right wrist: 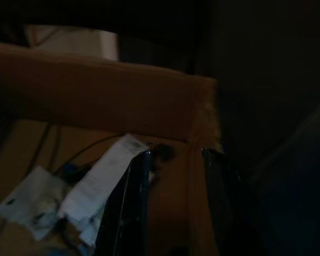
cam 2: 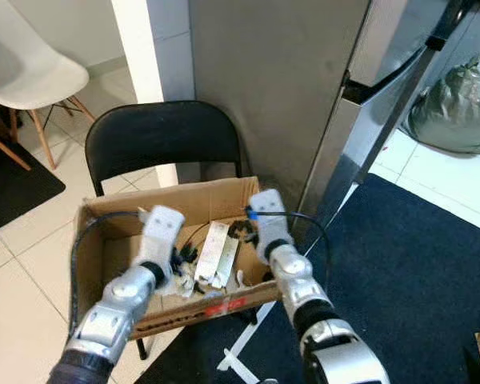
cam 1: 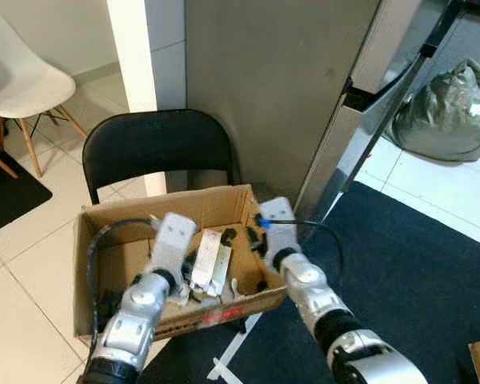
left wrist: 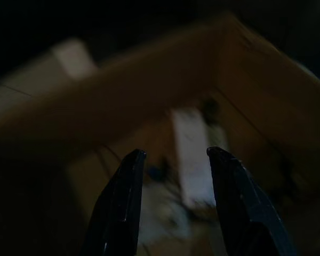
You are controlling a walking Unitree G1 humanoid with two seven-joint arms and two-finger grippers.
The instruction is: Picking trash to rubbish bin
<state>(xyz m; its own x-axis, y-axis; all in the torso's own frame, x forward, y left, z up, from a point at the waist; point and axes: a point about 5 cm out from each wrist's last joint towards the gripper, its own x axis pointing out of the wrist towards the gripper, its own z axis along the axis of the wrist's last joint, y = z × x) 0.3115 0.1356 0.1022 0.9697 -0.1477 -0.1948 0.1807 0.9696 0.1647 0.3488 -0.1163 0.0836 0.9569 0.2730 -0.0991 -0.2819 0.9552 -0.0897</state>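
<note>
Nearest to us, our two silver arms reach down and forward into an open brown cardboard box (cam 1: pixel 224 204) that serves as the bin. It sits on a black folding chair (cam 1: pixel 156 144) standing on pale floor tiles (cam 1: pixel 32 264), with a dark blue carpet (cam 1: pixel 416 264) to our right. Behind the chair rises a grey wall panel (cam 1: pixel 280 80) beside a white pillar (cam 1: pixel 132 48). A white moulded chair with wooden legs (cam 1: pixel 20 80) stands off to our left, and a grey-green stuffed bag (cam 1: pixel 452 112) lies on the tiles far to our right.

Our left gripper (left wrist: pixel 173 160) hovers over the box interior with its black fingers (left wrist: pixel 125 197) spread apart, nothing between them. Below it lies a long white paper wrapper (cam 1: pixel 210 260) among crumpled scraps on the box floor.

Our right gripper (right wrist: pixel 173 157) hangs at the box's right wall, fingers parted and apparently straddling that wall near the far corner; we cannot tell whether they touch the cardboard, and they pinch nothing.

From the head we see a black cable (cam 1: pixel 104 240) looping over the left arm. The right wrist view adds a crumpled white paper scrap (right wrist: pixel 32 205) beside the wrapper. The left wrist view is dim and blurred.
</note>
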